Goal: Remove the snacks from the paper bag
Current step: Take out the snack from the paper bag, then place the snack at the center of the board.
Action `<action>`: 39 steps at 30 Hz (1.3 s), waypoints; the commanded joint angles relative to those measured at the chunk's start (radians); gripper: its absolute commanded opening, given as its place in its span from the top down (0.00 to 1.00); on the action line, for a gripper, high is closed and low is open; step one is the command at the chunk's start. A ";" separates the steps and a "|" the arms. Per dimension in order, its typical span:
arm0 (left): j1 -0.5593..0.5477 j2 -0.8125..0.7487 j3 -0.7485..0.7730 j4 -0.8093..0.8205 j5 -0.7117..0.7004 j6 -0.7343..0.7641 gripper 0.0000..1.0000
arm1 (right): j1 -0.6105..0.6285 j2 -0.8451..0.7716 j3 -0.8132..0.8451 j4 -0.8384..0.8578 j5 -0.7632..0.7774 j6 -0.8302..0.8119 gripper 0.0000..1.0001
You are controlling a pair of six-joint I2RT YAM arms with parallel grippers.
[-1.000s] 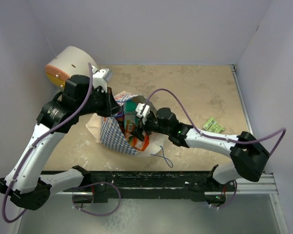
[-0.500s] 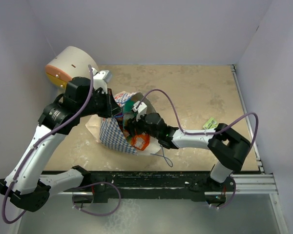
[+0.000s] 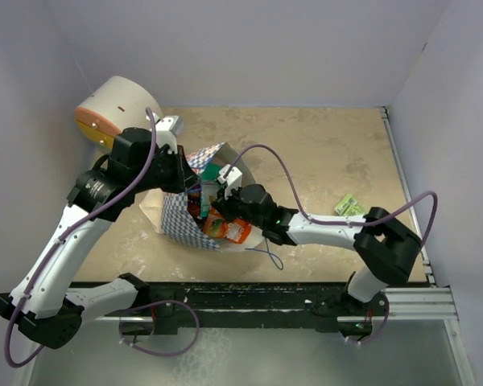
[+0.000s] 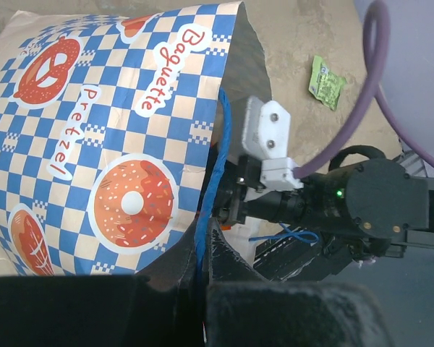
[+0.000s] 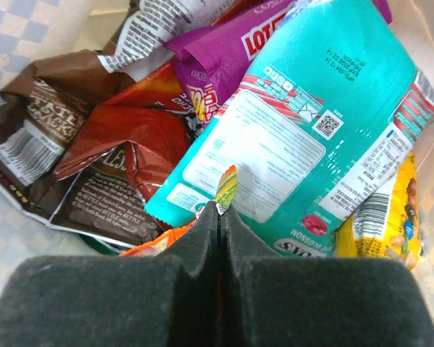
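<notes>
I read the left gripper (image 4: 202,278) as clamped on the blue cord handle of the paper bag (image 4: 94,144), which runs down between its fingers. The bag sits on the table (image 3: 322,153) between the two arms, its mouth towards the right arm. The right gripper (image 5: 218,213) is inside that mouth, fingers pressed together on a thin striped foil edge (image 5: 226,184); I cannot tell which packet it belongs to. Behind it lie a teal bag (image 5: 304,123), a purple pouch (image 5: 231,50), a red packet (image 5: 130,137) and a yellow packet (image 5: 387,210). One light-green packet (image 3: 351,207) lies on the table, well apart from the bag.
</notes>
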 commanded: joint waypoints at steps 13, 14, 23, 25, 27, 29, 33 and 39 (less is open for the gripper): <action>0.000 -0.047 0.031 -0.020 -0.138 -0.035 1.00 | 0.004 -0.388 0.046 -0.213 0.015 0.021 1.00; 0.000 -0.048 0.030 -0.022 -0.139 -0.036 1.00 | 0.003 -0.415 0.051 -0.231 0.018 0.033 1.00; 0.000 -0.043 0.017 -0.018 -0.133 -0.041 1.00 | 0.003 -0.610 0.128 -0.406 0.108 0.116 1.00; 0.001 -0.045 0.007 -0.018 -0.129 -0.046 1.00 | 0.004 -0.647 0.181 -0.460 0.137 0.125 1.00; 0.001 -0.045 0.002 -0.022 -0.126 -0.048 1.00 | 0.004 -0.689 0.209 -0.536 0.180 0.140 1.00; 0.000 -0.045 0.002 -0.031 -0.128 -0.049 1.00 | 0.003 -0.721 0.237 -0.664 0.235 0.175 1.00; 0.000 -0.048 0.017 -0.045 -0.130 -0.046 1.00 | 0.002 -0.760 0.261 -0.889 0.560 0.276 1.00; 0.001 -0.030 0.069 -0.088 -0.111 0.006 1.00 | -0.132 -0.640 0.302 -0.991 0.719 0.168 1.00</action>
